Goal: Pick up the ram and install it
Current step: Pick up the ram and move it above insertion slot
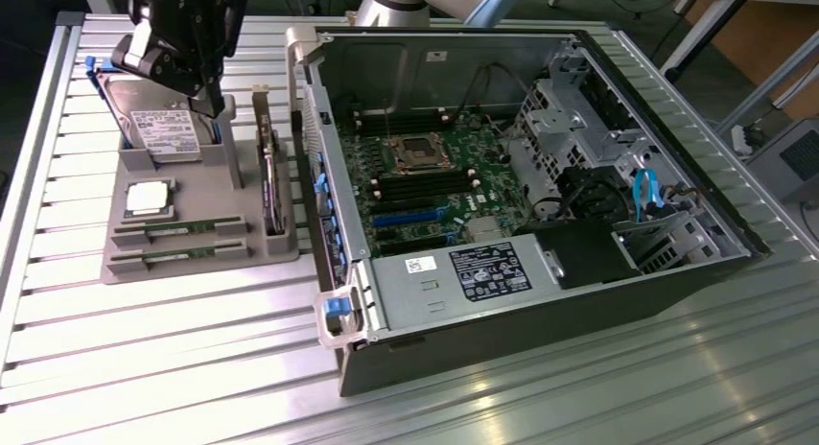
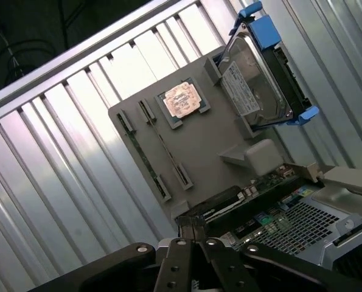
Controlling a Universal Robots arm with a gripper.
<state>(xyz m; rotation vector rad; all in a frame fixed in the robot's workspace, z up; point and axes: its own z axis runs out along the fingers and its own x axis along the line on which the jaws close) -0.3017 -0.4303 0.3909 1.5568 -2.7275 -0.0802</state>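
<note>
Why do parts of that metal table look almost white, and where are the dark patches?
Exterior view: light glares off the ribbed table beside the computer case, whose deeper interior sits in shade. Wrist view: the table slats wash out to white, the processor chip glints coppery, and the gripper is a dark shape against the bright metal.

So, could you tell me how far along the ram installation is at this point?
Done: nothing yet. Both ram sticks sit in the grey holder, and the motherboard memory slots look empty. In hand: nothing; the gripper is shut and empty, above the holder near the hard drive. Left: the whole pick and install.
</note>
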